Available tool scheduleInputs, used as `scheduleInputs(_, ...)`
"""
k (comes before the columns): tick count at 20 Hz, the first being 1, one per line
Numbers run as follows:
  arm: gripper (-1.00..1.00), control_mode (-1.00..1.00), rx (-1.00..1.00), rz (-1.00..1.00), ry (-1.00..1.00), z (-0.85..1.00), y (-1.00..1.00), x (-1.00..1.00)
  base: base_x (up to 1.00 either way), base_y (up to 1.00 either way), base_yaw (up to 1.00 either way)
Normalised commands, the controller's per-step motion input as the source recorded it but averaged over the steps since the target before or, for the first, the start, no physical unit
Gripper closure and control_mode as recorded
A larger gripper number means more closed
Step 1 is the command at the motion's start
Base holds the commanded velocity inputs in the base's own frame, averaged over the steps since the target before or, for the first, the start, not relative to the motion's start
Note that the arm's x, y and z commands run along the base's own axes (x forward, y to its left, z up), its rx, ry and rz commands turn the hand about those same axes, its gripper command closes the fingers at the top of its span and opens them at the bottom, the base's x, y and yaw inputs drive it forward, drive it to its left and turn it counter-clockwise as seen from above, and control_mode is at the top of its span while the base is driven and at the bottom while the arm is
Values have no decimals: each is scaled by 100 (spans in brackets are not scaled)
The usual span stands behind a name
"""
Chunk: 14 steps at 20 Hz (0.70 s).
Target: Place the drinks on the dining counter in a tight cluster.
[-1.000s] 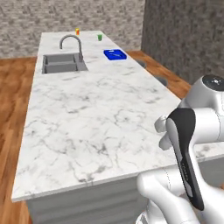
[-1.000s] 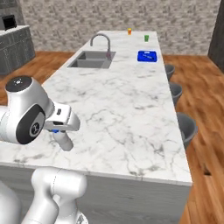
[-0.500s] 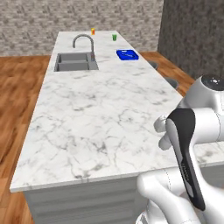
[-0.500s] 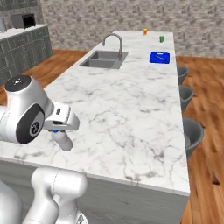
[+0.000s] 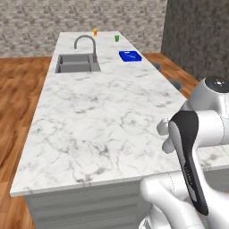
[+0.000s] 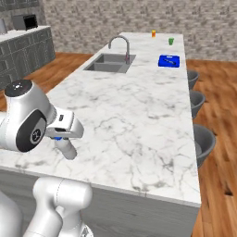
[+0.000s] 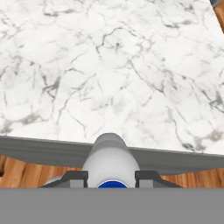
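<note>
Fingers (image 7: 111, 179) are clamped on a clear plastic water bottle with a blue cap (image 7: 110, 161), seen from the hand view as a pale rounded body rising between the two dark tips, its blue cap low between them. In that view the bottle hangs over the near edge of the long white grey-veined marble desk (image 5: 103, 120), with wooden floor (image 7: 26, 173) below. In the right base view a bit of blue (image 6: 57, 138) shows beside the white wrist. Far along the desk lie a built-in grey sink (image 5: 77, 63) with a curved metal faucet (image 5: 86, 44), a flat blue tray (image 5: 130, 56), a tiny orange cup (image 5: 95, 32) and a tiny green cup (image 5: 116, 38) near the far end. Grey stools (image 6: 201, 141) stand along the desk's right side.
</note>
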Motion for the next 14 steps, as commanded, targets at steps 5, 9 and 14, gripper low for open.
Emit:
scheduleInputs(5,100,-100,0,3,11,0,0,83,0,0,0)
scheduleInputs(9,100,-100,0,2,9,0,0,90,0,0,0)
scheduleInputs(14,100,-100,0,3,-3,-27,-4,39,0,0,0)
